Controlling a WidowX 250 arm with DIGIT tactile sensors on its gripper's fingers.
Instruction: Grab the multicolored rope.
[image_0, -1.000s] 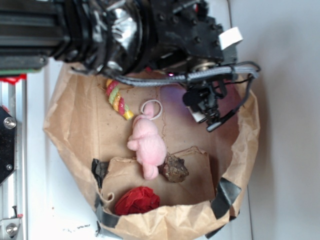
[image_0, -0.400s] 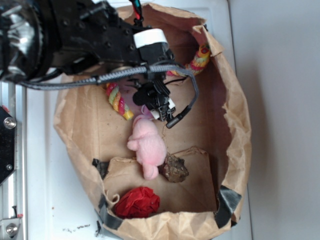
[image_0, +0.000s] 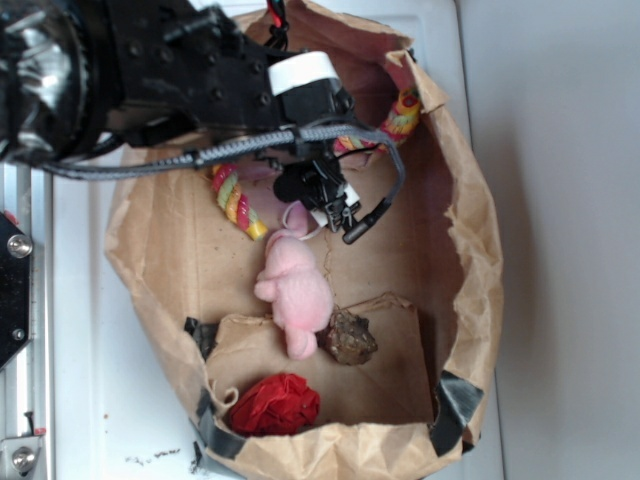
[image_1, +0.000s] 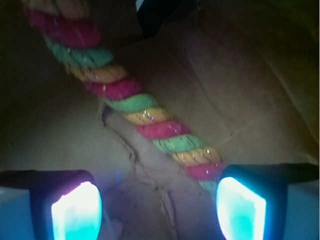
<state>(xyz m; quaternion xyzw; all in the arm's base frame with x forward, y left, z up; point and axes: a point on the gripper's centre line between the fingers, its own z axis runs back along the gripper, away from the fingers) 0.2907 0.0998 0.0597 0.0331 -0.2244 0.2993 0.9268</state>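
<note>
The multicolored rope (image_0: 232, 195) lies curved along the far side of the brown paper bag (image_0: 470, 250); its other stretch (image_0: 400, 115) shows by the bag's upper right wall, and the arm hides the middle. My gripper (image_0: 335, 205) hangs inside the bag between those two stretches, just above the pink plush (image_0: 293, 285). In the wrist view the rope (image_1: 145, 117) runs diagonally from top left down to my right finger (image_1: 240, 207). The gripper (image_1: 157, 210) is open, with only bag paper between its fingers.
A red wrinkly ball (image_0: 275, 403) sits at the bag's near edge, and a brown lumpy object (image_0: 348, 337) lies beside the plush. The crumpled bag walls stand all round. A metal rail (image_0: 20, 300) runs along the left.
The arm has swung from the bag's right side to its middle, over the plush's ring, uncovering the rope's right stretch. In the last half second it shifted only slightly right.
</note>
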